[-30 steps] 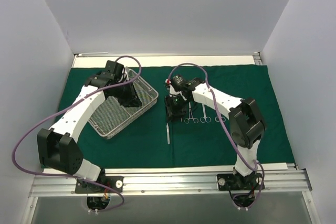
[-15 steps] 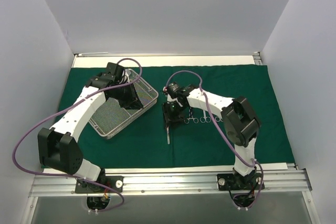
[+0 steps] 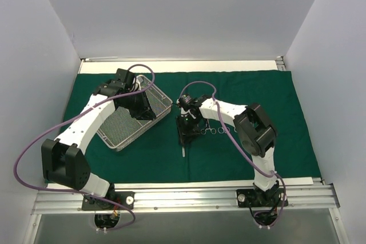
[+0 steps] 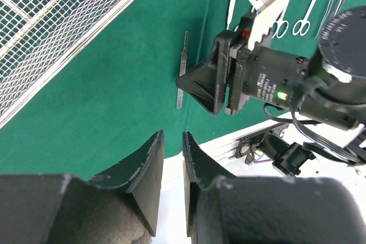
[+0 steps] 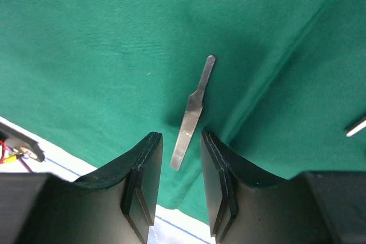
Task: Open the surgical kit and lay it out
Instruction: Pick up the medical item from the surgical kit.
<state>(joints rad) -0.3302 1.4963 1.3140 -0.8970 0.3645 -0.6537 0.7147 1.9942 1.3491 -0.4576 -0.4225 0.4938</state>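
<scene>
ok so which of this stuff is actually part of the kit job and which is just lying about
Part of the job:
dark green cloth drape
silver wire-mesh tray
flat steel instrument handle
row of ring-handled steel instruments

Just there:
purple cables
aluminium rail at the table's near edge

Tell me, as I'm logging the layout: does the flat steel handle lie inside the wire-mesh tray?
No, the flat steel handle lies on the green cloth, outside and apart from the wire-mesh tray.
</scene>
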